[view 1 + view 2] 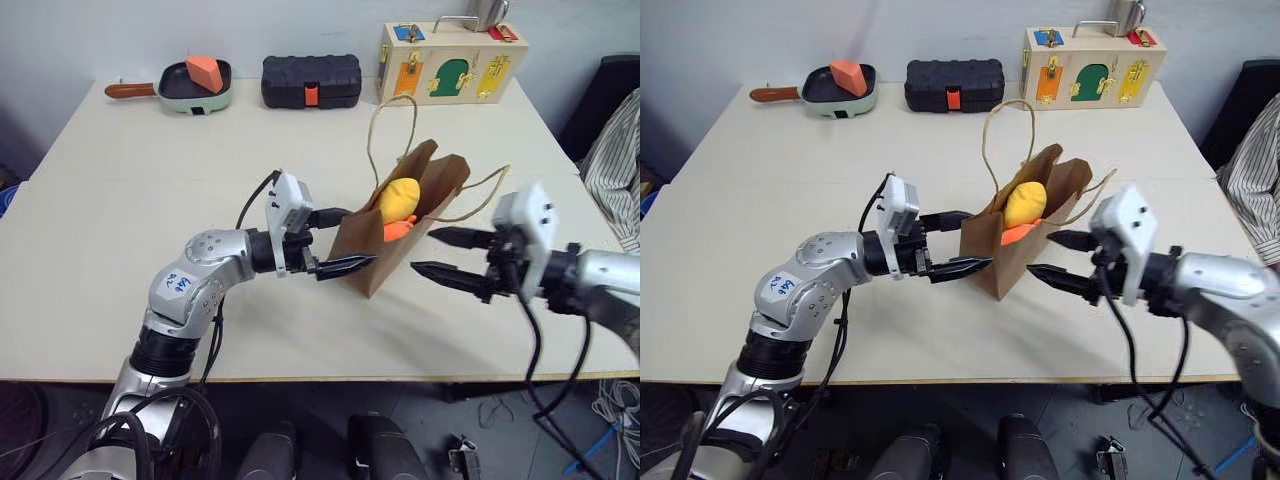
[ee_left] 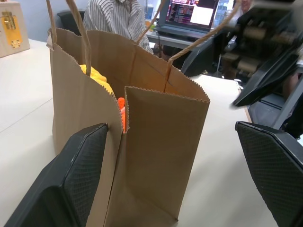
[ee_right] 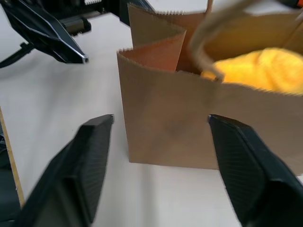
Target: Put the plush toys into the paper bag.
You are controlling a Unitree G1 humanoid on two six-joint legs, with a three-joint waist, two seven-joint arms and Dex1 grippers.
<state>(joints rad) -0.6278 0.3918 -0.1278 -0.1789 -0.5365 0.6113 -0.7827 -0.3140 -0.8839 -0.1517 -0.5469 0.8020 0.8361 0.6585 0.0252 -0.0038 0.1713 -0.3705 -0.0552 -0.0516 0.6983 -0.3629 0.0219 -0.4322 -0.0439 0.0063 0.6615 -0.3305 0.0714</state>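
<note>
- Presently, left gripper [image 1: 338, 242]: two black fingers spread apart, grasping nothing; they straddle the narrow folded side of the bag, one finger [image 2: 66, 179] against the paper, the other standing clear.
- Right gripper [image 1: 450, 255]: black fingers parted, empty, pointing at the bag's opposite side from about 4 o'clock of it; tips near the paper, contact cannot be told.
- Plain brown kraft paper bag [image 1: 385, 255] with twisted cord loop handles: upright on the table between the two grippers, mouth open, leaning slightly.
- Yellow chubby plush toy [image 1: 399, 199]: inside the bag, its top showing above the rim.
- Orange plush toy [image 1: 398, 230]: inside the bag, under the yellow one, partly hidden.
- Pale beige tabletop [image 1: 150, 190]: carries all items.
- Black ribbed plastic case [image 1: 311, 81]: far edge, 11 o'clock of the bag.
- Green-rimmed pan [image 1: 192, 88] holding an orange wedge-shaped block [image 1: 205, 71]: far edge, 10 o'clock of the bag.
- Wooden latch box [image 1: 448, 62] with coloured doors: far edge, 12 o'clock of the bag.
- Person in a striped shirt [image 2: 118, 19]: seated beyond the table.
</note>
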